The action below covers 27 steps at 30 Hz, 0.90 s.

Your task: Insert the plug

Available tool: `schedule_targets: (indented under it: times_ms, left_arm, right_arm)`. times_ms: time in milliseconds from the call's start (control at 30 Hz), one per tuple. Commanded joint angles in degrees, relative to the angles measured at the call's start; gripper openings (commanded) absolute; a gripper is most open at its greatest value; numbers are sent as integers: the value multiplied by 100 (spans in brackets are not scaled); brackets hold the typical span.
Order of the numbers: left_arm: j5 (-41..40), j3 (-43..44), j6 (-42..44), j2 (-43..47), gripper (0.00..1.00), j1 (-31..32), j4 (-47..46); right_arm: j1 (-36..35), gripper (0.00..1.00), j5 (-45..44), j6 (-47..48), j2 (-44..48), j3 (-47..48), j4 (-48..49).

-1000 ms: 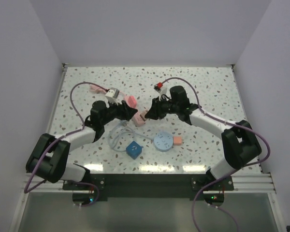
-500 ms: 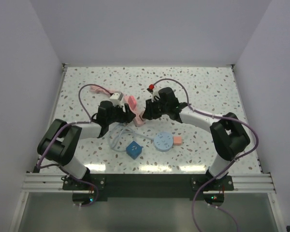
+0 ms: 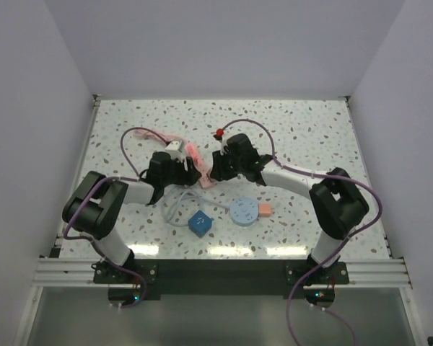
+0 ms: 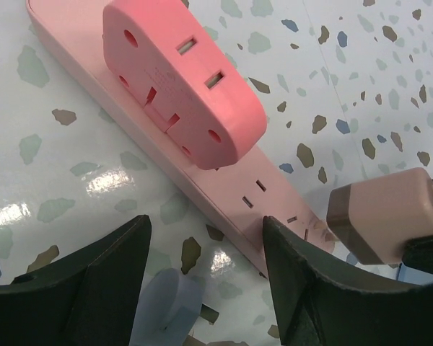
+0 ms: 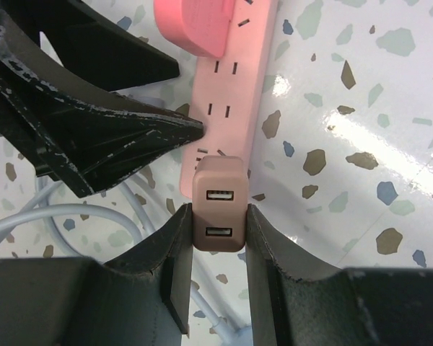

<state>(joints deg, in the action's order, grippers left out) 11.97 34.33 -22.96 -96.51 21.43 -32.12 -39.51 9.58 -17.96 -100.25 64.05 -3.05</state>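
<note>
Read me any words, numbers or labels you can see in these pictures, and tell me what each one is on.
Nothing can be read in any view.
Pink adapter: faint marks on its face, too blurred to read.
Blue cube: white marks on top, too small to read.
Blue disc: faint marks, too small to read.
Brown plug: no lettering shows.
</note>
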Motion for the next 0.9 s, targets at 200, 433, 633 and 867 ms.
schedule_targets:
  times_ms: [200, 433, 633, 867]
  left_arm:
    - [-63, -14, 125, -26, 66, -7, -110]
    - [-98, -128, 116, 36, 63, -7, -198]
    - [-89, -146, 116, 27, 59, -7, -242]
    - [-98, -154, 125, 18, 57, -7, -260]
  right_arm:
    - [-259, 0, -616, -94, -65, 327, -29]
    - [-409, 0, -747, -120, -197, 494, -73]
    - [-505, 0, -941, -68, -337, 635, -196]
    - [-549, 0, -1099, -41, -478, 784, -310]
